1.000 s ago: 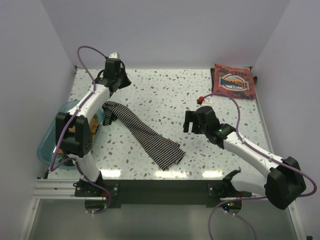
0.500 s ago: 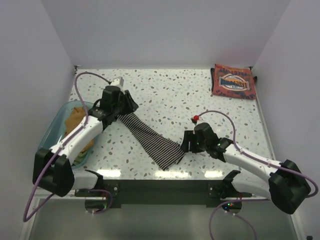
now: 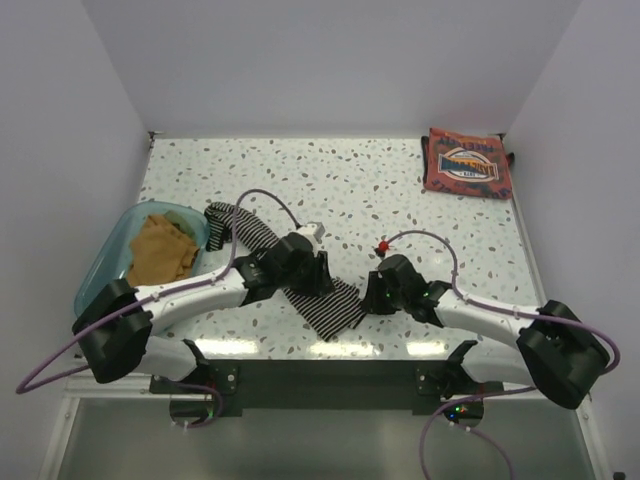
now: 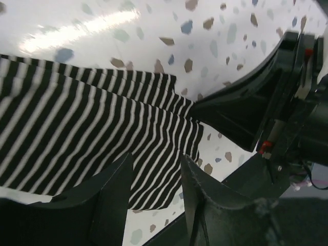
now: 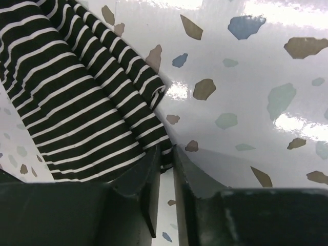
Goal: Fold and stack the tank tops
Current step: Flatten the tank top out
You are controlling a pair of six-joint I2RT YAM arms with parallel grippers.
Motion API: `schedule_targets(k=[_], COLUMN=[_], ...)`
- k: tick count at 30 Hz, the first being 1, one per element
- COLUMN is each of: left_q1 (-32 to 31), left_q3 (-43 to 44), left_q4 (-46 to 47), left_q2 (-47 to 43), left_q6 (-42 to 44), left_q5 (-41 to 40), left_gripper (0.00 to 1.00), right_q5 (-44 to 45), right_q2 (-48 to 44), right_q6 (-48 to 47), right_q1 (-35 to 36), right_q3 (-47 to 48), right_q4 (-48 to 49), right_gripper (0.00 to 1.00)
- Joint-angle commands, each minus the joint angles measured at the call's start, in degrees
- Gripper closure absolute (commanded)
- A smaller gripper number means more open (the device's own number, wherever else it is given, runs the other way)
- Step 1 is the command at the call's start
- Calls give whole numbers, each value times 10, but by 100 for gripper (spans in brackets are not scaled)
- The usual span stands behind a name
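Diffuse light from above fills the overhead view evenly, with soft, faint shadows under the arms (image 3: 190, 291). The glossy white speckled tabletop (image 3: 400, 190) throws bright glare strips along its near edge. In the left wrist view a glare streak washes out the upper left, and the dark fingers (image 4: 105, 200) of the left gripper (image 4: 156, 166) are blurred. In the right wrist view the black-and-white thin-striped tank top (image 5: 77, 92) is sharp, the right gripper (image 5: 166, 154) dim and out of focus, with glare patches at the top.

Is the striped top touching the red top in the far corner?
Apart. The overhead view shows the striped top near the front edge and the red top at the back, with bare table between them.
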Motion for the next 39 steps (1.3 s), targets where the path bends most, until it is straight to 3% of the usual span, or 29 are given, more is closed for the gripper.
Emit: schedule_targets(k=[1,5,10,20,23,25,28,31,36,37,39], left_q1=[-52,-83,-99,-99,-98,-97,-93,-65,5,5,5], left_q3=[32,68,86,80,71,58,54,38,1,-6,-14], left_q4=[45,24,-27,-74,-55,-41,-90,-189,-212,-214,-212], left_q2=[46,91,129,111,62,11,-58,-131,-199,-199,-188], left_q6=[-25,-22,-30,-51,-51,-55,-109,-174,-170,-166,-157], left_q5=[-16,-41,-124,-192,-201,-197,-268,-326,-293,-289,-263], left_gripper=[52,50,53,93,92,86,79,76,63,61,55], right_q5=[18,89,156,177,168,126,42,67,54,69,79], right_q2=[7,-49,-150,-181,-164,-151,-139,-106,9,21,37], right_q6=[17,24,31,-2,-20,-33,-33,-29,-61,-70,-88], right_q1=[6,5,5,5,5,5,20,110,277,298,323], right_q3=[-1,22,74,184,221,231,222,216,215,219,220], right_q4=[4,-67,-158,-212,-212,-199,-142,-108,-43,-44,-50], right_gripper=[82,100,100,100,100,100,100,100,99,83,65])
